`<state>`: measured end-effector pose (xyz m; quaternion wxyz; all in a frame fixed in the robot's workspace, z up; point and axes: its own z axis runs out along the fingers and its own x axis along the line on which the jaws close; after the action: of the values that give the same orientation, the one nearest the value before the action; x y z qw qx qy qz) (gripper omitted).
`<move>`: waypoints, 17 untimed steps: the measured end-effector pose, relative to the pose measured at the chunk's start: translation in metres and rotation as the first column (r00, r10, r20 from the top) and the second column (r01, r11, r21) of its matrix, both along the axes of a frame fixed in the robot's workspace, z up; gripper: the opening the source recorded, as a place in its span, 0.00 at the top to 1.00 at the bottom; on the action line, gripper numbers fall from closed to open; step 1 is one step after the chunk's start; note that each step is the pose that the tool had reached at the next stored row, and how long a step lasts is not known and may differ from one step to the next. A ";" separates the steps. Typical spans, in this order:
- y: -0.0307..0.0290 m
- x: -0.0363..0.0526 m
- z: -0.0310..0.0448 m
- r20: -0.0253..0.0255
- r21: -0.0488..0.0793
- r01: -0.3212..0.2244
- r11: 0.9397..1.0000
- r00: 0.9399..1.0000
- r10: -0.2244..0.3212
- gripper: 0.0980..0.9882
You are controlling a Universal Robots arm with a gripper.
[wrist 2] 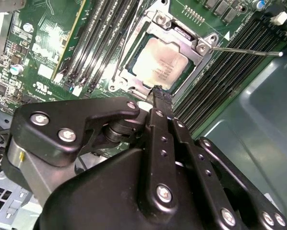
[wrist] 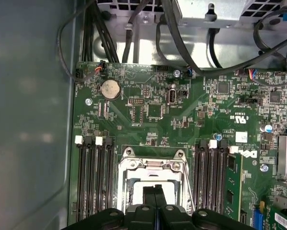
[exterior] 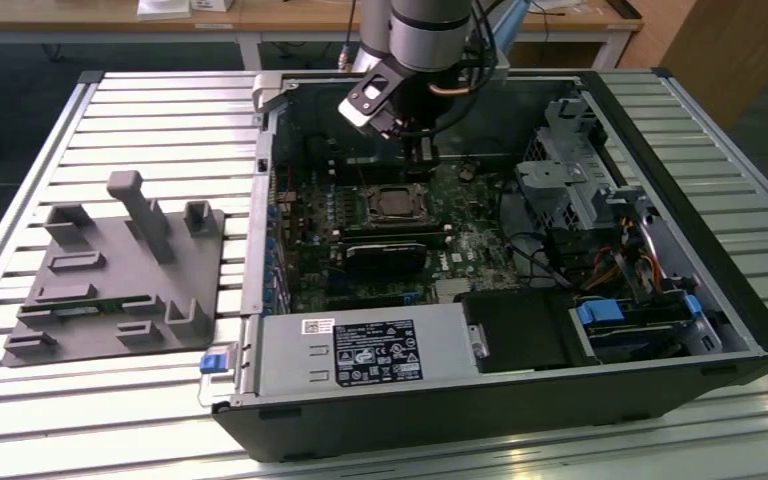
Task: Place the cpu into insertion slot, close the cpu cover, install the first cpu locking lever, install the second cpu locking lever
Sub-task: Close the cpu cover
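Observation:
The cpu [wrist 2: 158, 64] lies flat in the insertion slot [exterior: 395, 203], its silver-grey top showing through the cut-out of the cpu cover [wrist 2: 132, 50], which is down over it. A thin locking lever [wrist 2: 246, 51] juts out from the socket corner over the memory slots. My gripper [wrist 2: 159, 92] hangs just above one edge of the socket, fingers shut together with nothing between them. In the first wrist view the fingertips [wrist: 154, 190] sit over the socket frame [wrist: 150, 165]. In the exterior view the gripper [exterior: 420, 150] is just behind the socket.
The open computer case [exterior: 718, 300] lies on a slatted table. Black memory slots [wrist: 93, 177] flank the socket. Cables [wrist: 134, 38] run along the case wall. A power supply [exterior: 357, 355] sits in front, a drive cage [exterior: 584, 190] on the exterior view's right, a grey fixture [exterior: 117, 270] on its left.

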<state>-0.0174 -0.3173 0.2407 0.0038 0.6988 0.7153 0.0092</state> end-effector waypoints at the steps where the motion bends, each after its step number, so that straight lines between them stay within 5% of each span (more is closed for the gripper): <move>1: 0.0000 -0.0004 0.0000 0.000 0.000 0.000 1.000 1.000 0.000 0.99; 17: 0.0000 -0.0069 0.0000 0.000 0.000 0.000 1.000 1.000 0.000 0.99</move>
<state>-0.0244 -0.3173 0.2407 0.0038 0.6988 0.7153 0.0091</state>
